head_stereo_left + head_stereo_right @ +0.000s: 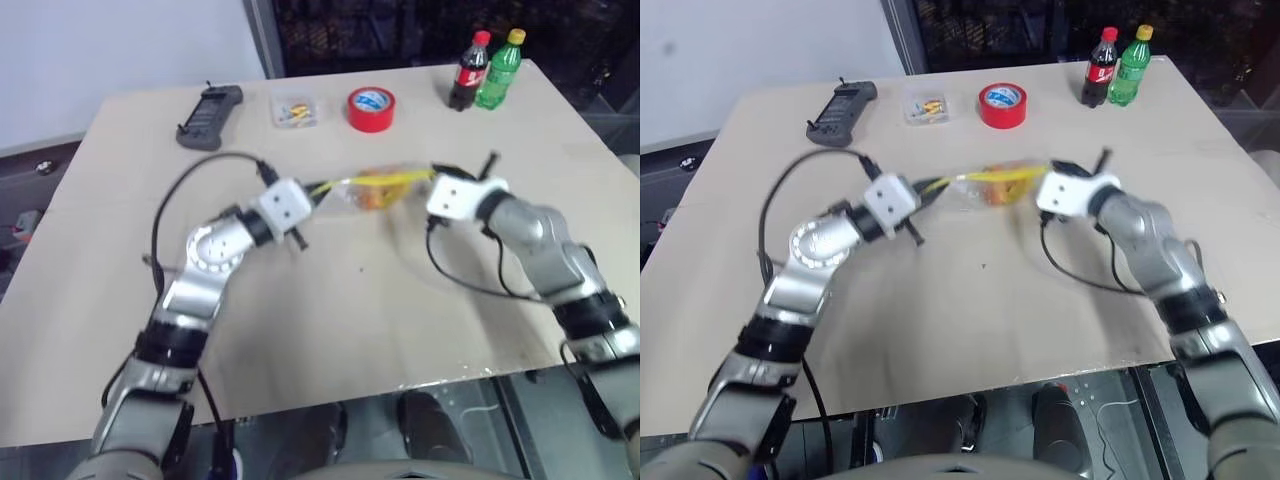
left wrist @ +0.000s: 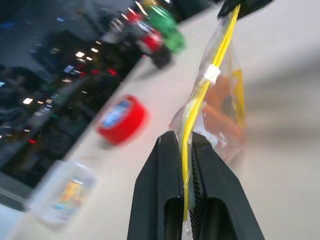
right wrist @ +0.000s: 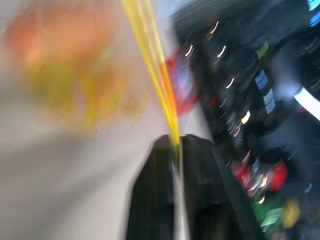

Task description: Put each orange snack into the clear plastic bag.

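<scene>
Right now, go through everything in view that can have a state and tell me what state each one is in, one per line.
clear plastic bag: stretched between both grippers, orange snacks inside
left gripper: shut on the bag's yellow seal strip
right gripper: shut on the seal strip's other end
red tape roll: flat on the table
cola bottle: upright, capped
green bottle: upright, capped

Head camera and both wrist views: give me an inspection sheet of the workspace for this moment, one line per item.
Surface: beige table, bare near the robot.
Job's things: clear plastic bag stretched between both grippers by its yellow seal strip; orange snacks show as an orange mass inside, count unclear.
Clutter: red tape roll, small clear box, black device, cola bottle, green bottle, all along the far edge.
Grippers: left gripper shut on the strip; right gripper pinching its other end.
Cables: black cables loop from both wrists.
Surroundings: pale wall, dark area behind.
</scene>
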Action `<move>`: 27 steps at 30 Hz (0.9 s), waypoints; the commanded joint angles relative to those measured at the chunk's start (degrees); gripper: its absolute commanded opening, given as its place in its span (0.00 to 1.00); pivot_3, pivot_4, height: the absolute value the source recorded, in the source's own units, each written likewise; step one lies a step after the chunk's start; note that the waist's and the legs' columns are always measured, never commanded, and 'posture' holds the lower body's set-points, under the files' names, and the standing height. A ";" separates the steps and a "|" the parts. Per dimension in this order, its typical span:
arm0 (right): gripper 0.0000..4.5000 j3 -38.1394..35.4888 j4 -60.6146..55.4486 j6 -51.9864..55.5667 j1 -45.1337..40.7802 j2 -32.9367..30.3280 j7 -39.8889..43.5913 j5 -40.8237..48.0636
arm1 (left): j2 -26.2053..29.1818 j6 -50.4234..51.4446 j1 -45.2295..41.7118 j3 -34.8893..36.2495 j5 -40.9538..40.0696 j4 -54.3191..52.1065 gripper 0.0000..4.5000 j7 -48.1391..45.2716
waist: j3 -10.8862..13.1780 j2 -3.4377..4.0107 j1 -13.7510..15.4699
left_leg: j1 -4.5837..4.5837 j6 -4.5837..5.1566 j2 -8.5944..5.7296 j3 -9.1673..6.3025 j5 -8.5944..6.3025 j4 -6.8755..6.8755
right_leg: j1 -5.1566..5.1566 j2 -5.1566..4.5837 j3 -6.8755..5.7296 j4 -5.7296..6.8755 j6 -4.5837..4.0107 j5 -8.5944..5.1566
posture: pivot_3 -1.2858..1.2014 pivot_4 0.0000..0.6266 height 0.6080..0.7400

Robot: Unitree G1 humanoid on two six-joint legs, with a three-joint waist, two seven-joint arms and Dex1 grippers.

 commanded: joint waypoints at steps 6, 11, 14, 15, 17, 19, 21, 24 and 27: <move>0.62 -6.61 -28.91 6.16 13.95 -4.80 14.29 10.84 | -0.08 -1.40 5.04 1.15 3.59 -9.36 0.00 1.99 | -0.01 0.04 1.27 | 0.28 -0.06 0.07 0.16 0.04 0.13 | 0.17 0.07 0.16 0.16 0.16 0.15 | 0.52 0.24 1.00; 0.62 1.36 -33.57 10.05 4.47 1.38 16.52 10.06 | 0.99 -4.21 4.73 0.33 5.59 -9.92 0.00 0.96 | -0.04 -0.01 1.26 | 0.30 -0.06 0.07 0.22 0.03 0.18 | 0.21 0.08 0.20 0.08 0.23 0.21 | 0.52 0.24 1.00; 0.62 7.36 -29.82 9.66 -1.36 7.22 16.26 7.57 | 0.79 -4.85 4.23 -0.16 6.13 -9.95 0.00 0.58 | -0.05 -0.03 1.45 | 0.31 -0.06 0.17 0.23 0.04 0.16 | 0.20 0.14 0.17 0.07 0.20 0.22 | 0.52 0.24 1.00; 0.62 8.84 -28.07 9.40 -2.76 8.74 16.18 6.86 | 0.71 -4.90 4.16 -0.25 6.27 -10.05 0.00 0.47 | -0.05 -0.04 1.55 | 0.30 -0.06 0.19 0.22 0.04 0.15 | 0.20 0.15 0.15 0.04 0.20 0.22 | 0.52 0.24 1.00; 0.62 10.22 -25.46 9.44 -4.80 11.05 15.95 6.48 | 0.65 -4.85 4.16 -0.41 6.43 -10.36 0.00 0.28 | -0.07 -0.09 1.87 | 0.23 -0.06 0.16 0.19 0.04 0.16 | 0.20 0.13 0.11 -0.02 0.19 0.22 | 0.52 0.24 1.00; 0.62 10.82 -23.03 9.70 -6.85 13.30 16.01 6.99 | 0.65 -4.44 4.39 -0.36 6.31 -10.87 0.00 0.16 | -0.07 -0.10 2.01 | 0.15 -0.05 0.05 0.13 0.03 0.19 | 0.20 0.07 0.07 -0.08 0.19 0.23 | 0.52 0.24 1.00; 0.51 10.89 -21.83 9.91 -7.80 14.50 16.57 7.39 | 0.66 -4.10 4.57 -0.24 6.21 -11.27 0.00 0.04 | -0.07 -0.10 2.02 | 0.15 -0.05 0.03 0.12 0.03 0.20 | 0.19 0.06 0.07 -0.07 0.18 0.23 | 0.52 0.24 1.00; 0.29 11.08 -20.94 9.89 -8.13 14.93 17.03 6.97 | 0.52 -3.23 4.94 0.08 6.04 -11.97 0.00 0.12 | -0.08 -0.09 1.92 | 0.16 -0.05 0.06 0.06 0.03 0.19 | 0.18 0.09 0.02 -0.05 0.18 0.22 | 0.52 0.24 1.00; 0.29 11.01 -20.77 9.88 -8.02 15.02 17.15 6.76 | 0.54 -2.72 5.26 0.21 5.97 -12.56 0.00 0.11 | -0.08 -0.09 1.70 | 0.16 -0.05 0.07 0.06 0.03 0.19 | 0.17 0.11 0.02 -0.03 0.18 0.22 | 0.52 0.24 1.00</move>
